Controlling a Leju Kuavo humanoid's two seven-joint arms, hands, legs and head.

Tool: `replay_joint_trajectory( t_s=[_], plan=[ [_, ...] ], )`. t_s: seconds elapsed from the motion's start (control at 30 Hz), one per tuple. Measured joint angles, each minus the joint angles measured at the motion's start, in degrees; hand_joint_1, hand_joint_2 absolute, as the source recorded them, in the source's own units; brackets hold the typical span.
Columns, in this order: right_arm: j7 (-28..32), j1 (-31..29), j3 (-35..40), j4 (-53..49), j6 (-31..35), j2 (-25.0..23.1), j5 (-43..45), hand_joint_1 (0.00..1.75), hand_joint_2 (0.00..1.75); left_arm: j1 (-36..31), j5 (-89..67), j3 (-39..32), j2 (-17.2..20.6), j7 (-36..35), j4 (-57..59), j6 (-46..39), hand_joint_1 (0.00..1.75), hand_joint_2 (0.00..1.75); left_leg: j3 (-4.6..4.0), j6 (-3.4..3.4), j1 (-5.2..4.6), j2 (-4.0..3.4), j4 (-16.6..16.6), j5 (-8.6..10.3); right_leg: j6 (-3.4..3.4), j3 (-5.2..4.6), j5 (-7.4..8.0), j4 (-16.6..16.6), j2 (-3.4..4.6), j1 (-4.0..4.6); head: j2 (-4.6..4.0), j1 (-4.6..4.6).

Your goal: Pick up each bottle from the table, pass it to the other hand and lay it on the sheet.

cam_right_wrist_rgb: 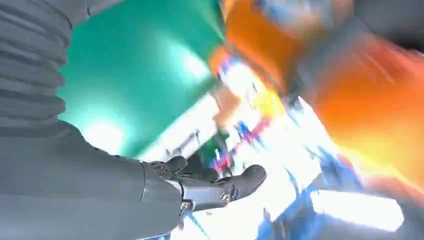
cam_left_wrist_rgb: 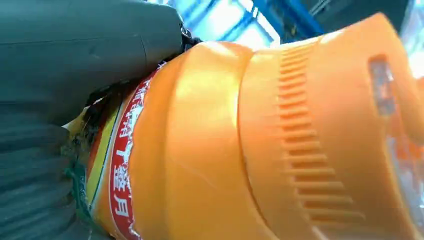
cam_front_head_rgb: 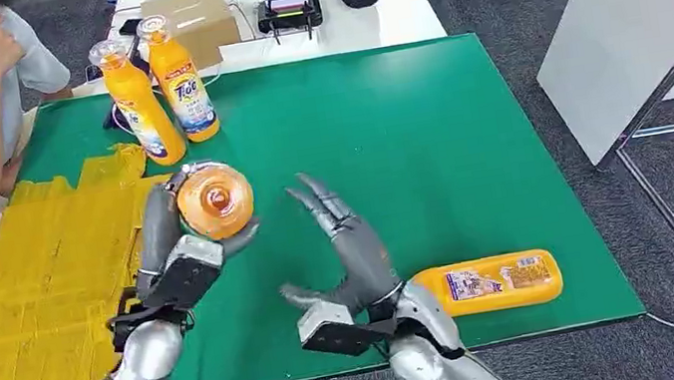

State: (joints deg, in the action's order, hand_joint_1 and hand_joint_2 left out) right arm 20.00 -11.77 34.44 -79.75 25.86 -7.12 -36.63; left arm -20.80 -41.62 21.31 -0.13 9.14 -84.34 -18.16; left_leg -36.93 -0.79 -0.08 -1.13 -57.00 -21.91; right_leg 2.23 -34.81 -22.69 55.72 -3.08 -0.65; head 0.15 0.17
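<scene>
Held bottle (cam_front_head_rgb: 215, 200) in left hand (cam_front_head_rgb: 179, 249) grasp, cap toward camera, above green mat (cam_front_head_rgb: 424, 126) near its yellow-sheet (cam_front_head_rgb: 26, 297) edge. Right hand (cam_front_head_rgb: 346, 244) released, fingers spread, just beside bottle. Lying bottle (cam_front_head_rgb: 494, 282) on mat's near edge; two upright bottles (cam_front_head_rgb: 159, 90) at mat's far corner.

Left hand (cam_front_head_rgb: 181, 241): I have it raised, fingers wrapped round a bottle (cam_front_head_rgb: 214, 200) (cap towards camera). Right hand (cam_front_head_rgb: 346, 244): beside it, upright, fingers spread, holding nothing.
</scene>
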Motion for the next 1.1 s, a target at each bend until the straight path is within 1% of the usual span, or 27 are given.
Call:
replay_joint_trajectory(
  t_s=[0.07,0.1,0.13,0.17,0.27,0.37,0.43,0.5,0.63,0.67,0.7,0.8,0.97,1.03,1.1],
  plan=[
    [0.4,2.6,-1.6,-7.0,2.1,1.5,0.3,0.0,1.75,-4.7,-19.4,0.0,2.4,-9.8,7.8,-2.5,1.75,1.75,0.04,0.0,0.0,0.04,0.0,0.03,0.0,0.11,0.0,0.0,-0.02,0.0,0.0,0.09],
    [0.4,4.2,-2.8,-12.1,2.0,2.7,0.4,0.0,1.75,-7.1,-31.4,-1.2,3.5,-12.8,14.8,-6.2,1.75,1.75,0.08,0.05,0.0,-0.1,0.0,-0.02,-0.02,0.1,0.07,0.0,0.04,0.01,0.0,0.02],
    [0.5,5.2,-3.6,-14.7,1.8,3.3,0.4,0.0,1.75,-8.7,-38.0,-2.6,4.3,-12.8,19.7,-8.7,1.75,1.75,0.09,0.09,0.0,-0.47,0.0,-0.04,-0.17,0.01,0.18,0.0,0.3,0.02,0.0,0.02],
    [0.6,6.1,-4.3,-16.7,1.7,3.9,0.6,0.0,1.75,-9.9,-42.1,-3.6,5.1,-12.6,23.5,-10.2,1.75,1.75,0.08,0.1,0.0,-0.64,0.0,-0.03,-0.18,-0.08,0.19,0.0,0.45,0.03,0.0,-0.02],
    [1.1,7.7,-5.5,-20.4,1.7,4.9,1.0,0.0,1.75,-12.4,-45.5,-4.3,6.0,-15.3,31.5,-11.1,1.75,1.75,0.08,0.12,0.04,-0.6,0.0,0.02,-0.17,-0.06,0.16,0.0,0.43,0.05,0.0,0.04],
    [1.2,8.2,-6.3,-21.6,1.7,5.4,1.1,0.0,1.75,-12.5,-47.8,-4.3,6.7,-17.9,34.6,-10.4,1.75,1.75,0.04,0.12,0.04,-0.59,0.0,0.02,-0.17,-0.08,0.16,0.0,0.44,0.05,0.0,0.02],
    [1.4,8.5,-6.6,-21.9,1.8,5.7,1.3,0.0,1.75,-13.3,-48.0,-3.3,7.4,-20.6,36.7,-8.9,1.75,1.75,0.02,0.12,0.03,-0.57,0.0,0.01,-0.17,-0.09,0.15,0.0,0.43,0.04,0.0,0.02],
    [1.7,8.5,-6.8,-22.4,2.0,5.9,1.3,0.0,1.75,-14.8,-48.2,-1.0,8.3,-23.3,39.6,-6.5,1.75,1.75,0.01,0.12,0.02,-0.55,0.0,0.01,-0.17,-0.09,0.15,0.0,0.43,0.03,0.0,0.02],
    [2.1,8.5,-6.8,-23.2,3.1,6.2,1.2,0.0,1.75,-17.9,-48.2,1.2,8.9,-25.1,47.3,-1.7,1.75,1.75,0.02,0.12,0.02,-0.55,0.0,0.02,-0.17,-0.08,0.16,0.0,0.43,0.04,0.0,0.02],
    [2.1,8.5,-6.9,-23.4,3.3,6.3,1.1,0.0,1.75,-18.4,-48.2,1.4,9.0,-25.4,49.1,-1.1,1.52,1.75,0.02,0.12,0.02,-0.55,0.0,0.02,-0.16,-0.08,0.16,0.0,0.43,0.04,0.0,0.0],
    [2.1,8.5,-6.9,-23.5,3.5,6.4,1.1,0.0,1.75,-18.9,-47.5,1.6,9.0,-25.6,50.9,0.0,0.0,1.75,0.02,0.12,0.03,-0.55,0.0,0.02,-0.16,-0.08,0.16,0.0,0.43,0.04,0.0,0.0],
    [1.8,8.5,-6.9,-23.7,3.7,6.6,0.2,0.0,1.75,-19.5,-44.1,1.0,8.9,-25.3,54.9,1.8,0.0,1.75,0.03,0.11,0.03,-0.56,0.0,0.03,-0.16,-0.09,0.16,0.0,0.43,0.04,0.0,0.0],
    [0.9,8.5,-7.5,-23.7,3.7,7.2,-0.8,0.0,1.75,-20.0,-41.0,-2.0,8.1,-23.3,57.7,0.8,0.0,1.75,0.03,0.11,0.02,-0.39,0.0,0.02,-0.16,-0.03,0.13,0.0,0.32,0.03,0.0,0.02],
    [-0.6,8.5,-7.7,-23.6,2.8,7.5,-2.9,0.0,1.75,-20.0,-38.5,-3.2,7.9,-21.2,58.1,0.3,0.0,1.75,0.03,0.11,0.02,-0.37,0.0,0.02,-0.16,-0.03,0.13,0.0,0.33,0.03,0.0,0.02],
    [-3.6,8.4,-7.7,-23.2,0.2,8.2,-7.2,0.0,1.75,-19.7,-35.0,-5.4,7.5,-18.5,58.2,-1.3,0.0,1.75,0.02,0.11,0.02,-0.37,0.0,0.02,-0.16,-0.03,0.14,0.0,0.33,0.03,0.0,0.02]
  ],
)
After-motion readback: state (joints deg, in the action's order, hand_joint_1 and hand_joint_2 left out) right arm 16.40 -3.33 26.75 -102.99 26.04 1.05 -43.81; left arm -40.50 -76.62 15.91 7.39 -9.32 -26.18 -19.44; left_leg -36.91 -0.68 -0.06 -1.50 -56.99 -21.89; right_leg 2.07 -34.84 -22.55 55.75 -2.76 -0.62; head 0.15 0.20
